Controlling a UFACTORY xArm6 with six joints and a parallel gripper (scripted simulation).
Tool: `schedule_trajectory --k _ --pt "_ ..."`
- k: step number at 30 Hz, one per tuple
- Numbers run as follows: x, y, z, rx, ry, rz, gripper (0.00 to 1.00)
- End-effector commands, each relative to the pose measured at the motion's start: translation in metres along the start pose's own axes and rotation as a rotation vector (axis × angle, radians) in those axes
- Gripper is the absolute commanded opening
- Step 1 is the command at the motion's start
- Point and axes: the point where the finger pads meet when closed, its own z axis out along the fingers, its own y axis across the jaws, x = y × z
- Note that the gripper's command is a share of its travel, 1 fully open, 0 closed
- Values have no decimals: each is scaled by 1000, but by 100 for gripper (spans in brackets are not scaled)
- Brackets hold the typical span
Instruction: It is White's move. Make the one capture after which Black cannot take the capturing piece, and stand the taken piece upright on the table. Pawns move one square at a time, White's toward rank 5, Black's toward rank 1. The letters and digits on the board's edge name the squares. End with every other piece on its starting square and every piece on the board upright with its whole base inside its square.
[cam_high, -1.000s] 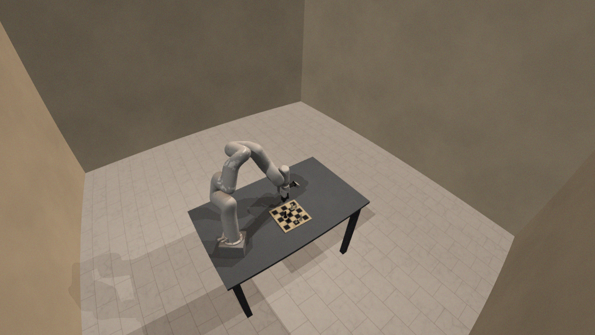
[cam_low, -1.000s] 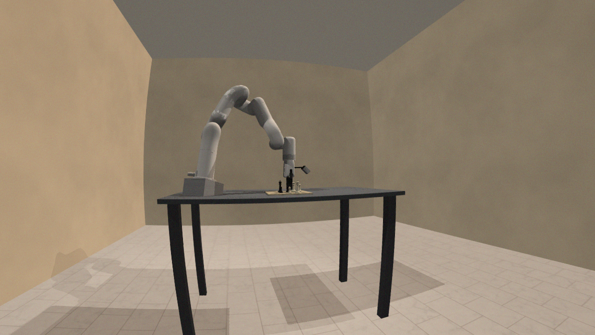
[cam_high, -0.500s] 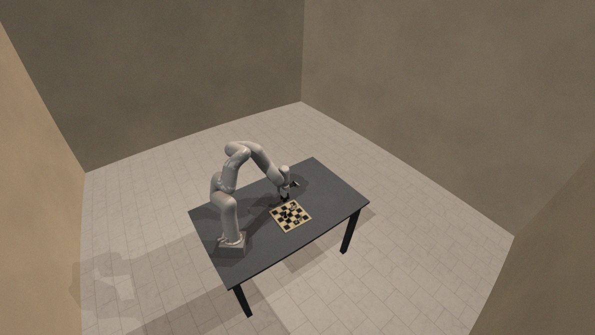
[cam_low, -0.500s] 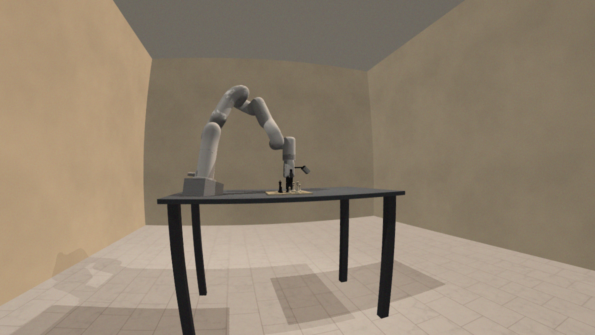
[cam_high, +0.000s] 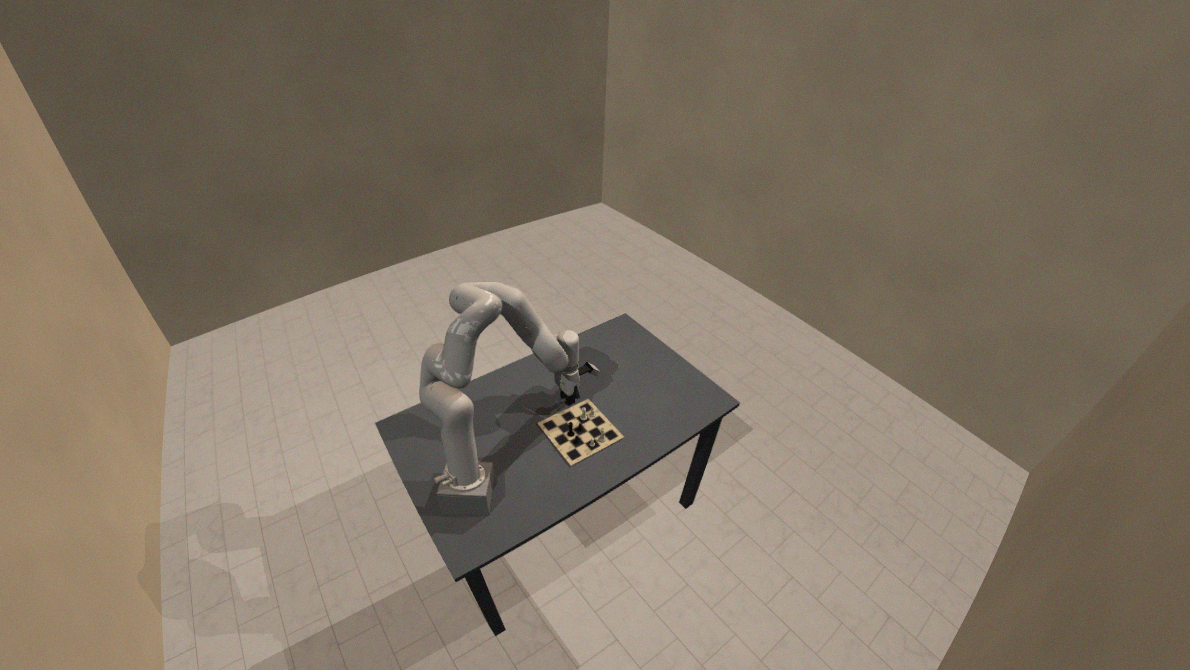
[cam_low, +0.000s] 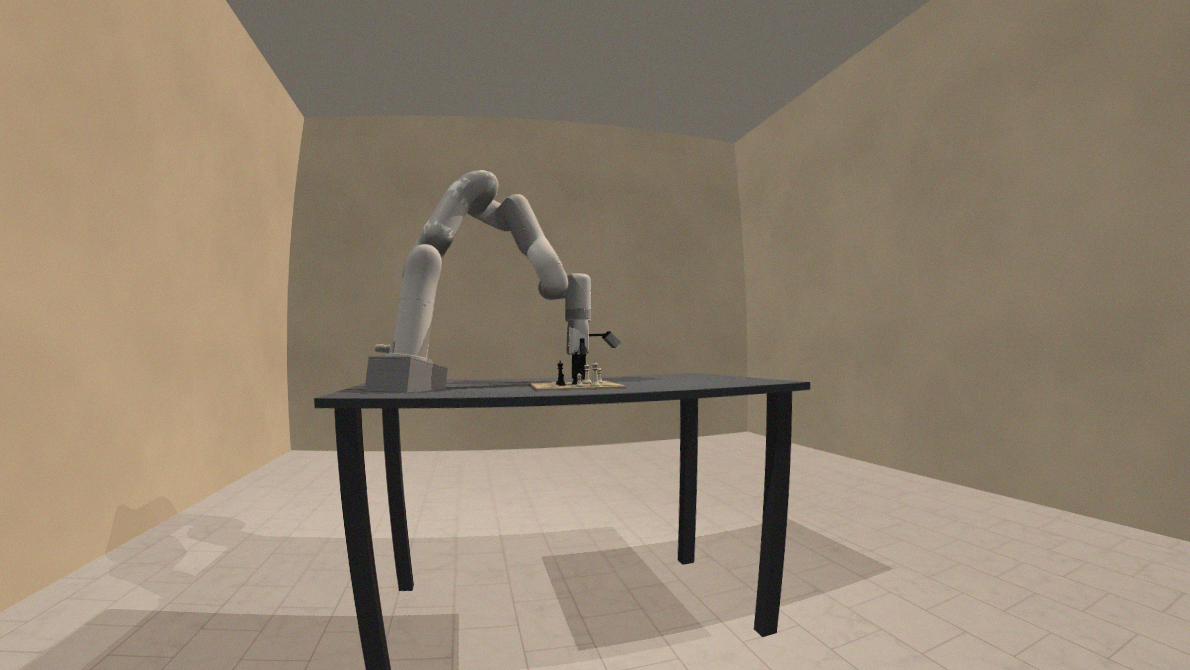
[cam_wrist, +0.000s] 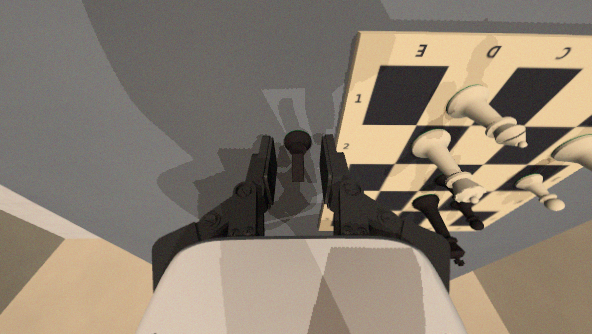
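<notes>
A small black pawn (cam_wrist: 297, 150) stands upright on the grey table, just off the board's edge beside rank 2. My gripper (cam_wrist: 297, 150) is low over it, with one finger on each side. The fingers are apart and a gap shows on both sides of the pawn, so the gripper is open and not gripping it. The chessboard (cam_wrist: 470, 130) lies to the right in the wrist view, also seen in the top view (cam_high: 580, 430). On the board stand white pieces (cam_wrist: 485, 115) (cam_wrist: 445, 162) (cam_wrist: 540, 190) and black pieces (cam_wrist: 432, 212). In the exterior view the gripper (cam_low: 576, 353) hangs at the board's far side.
The arm's base (cam_high: 462, 486) stands at the table's near-left end. The wrist camera bracket (cam_low: 610, 337) sticks out to the side of the gripper. The table edge lies beyond the board on the right.
</notes>
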Motion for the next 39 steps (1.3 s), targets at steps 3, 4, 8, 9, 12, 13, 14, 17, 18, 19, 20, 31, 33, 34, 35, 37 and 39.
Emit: schedule_trajectory --k 3,4,8,9,12,13,14,17,18,19,20,31,33,34,35,37,39 --pt "2 0 -9 1 4 0 37" --pt "2 0 -12 1 4 0 37" --pt "2 0 -29 1 4 0 37" --pt "1 0 -34 1 4 0 37" --pt "1 0 -51 1 4 0 37" --pt "1 0 -51 1 4 0 37" --pt "1 0 -51 1 4 0 37" --pt "1 0 -68 1 4 0 37" --pt "1 0 -72 1 4 0 37" --pt "1 0 -77 1 4 0 37" --pt "1 0 -80 1 4 0 37" --pt "1 0 -91 1 4 0 100" --pt "1 0 -91 1 4 0 100" --pt "1 0 -91 1 4 0 100" --pt "1 0 -91 1 4 0 100" --pt "1 0 -91 1 4 0 100" --pt "1 0 -91 1 4 0 100"
